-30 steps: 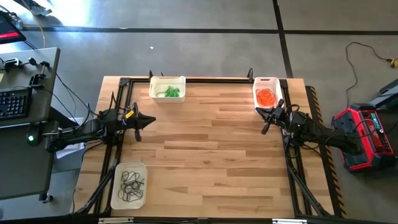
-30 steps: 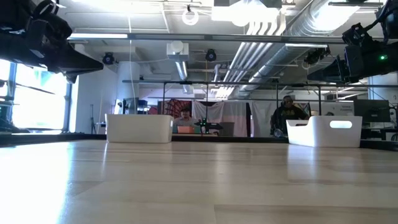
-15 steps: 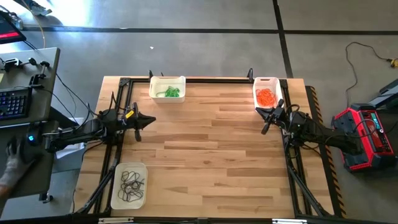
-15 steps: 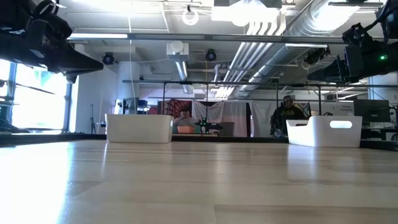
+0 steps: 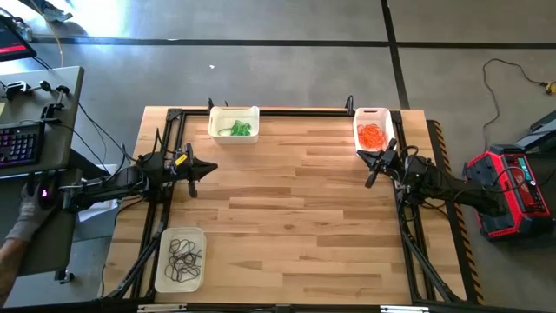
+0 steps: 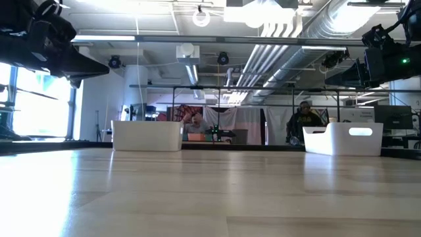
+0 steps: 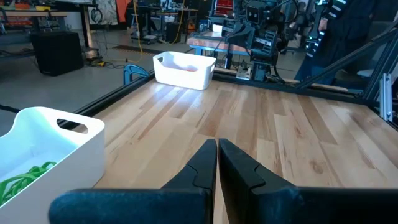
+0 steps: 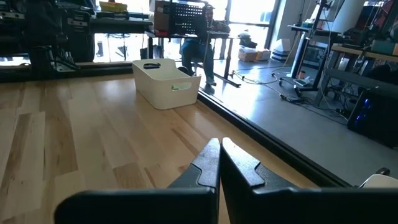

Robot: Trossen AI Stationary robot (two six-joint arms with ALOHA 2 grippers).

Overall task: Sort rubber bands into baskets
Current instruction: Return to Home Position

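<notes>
Beside the baskets' (image 5: pixel 234 123) table (image 5: pixel 295 209), a person's hand (image 5: pixel 26 213)

no text, label or number can be read.

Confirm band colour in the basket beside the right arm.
The rubber bands are orange; high view shows them best.
</notes>
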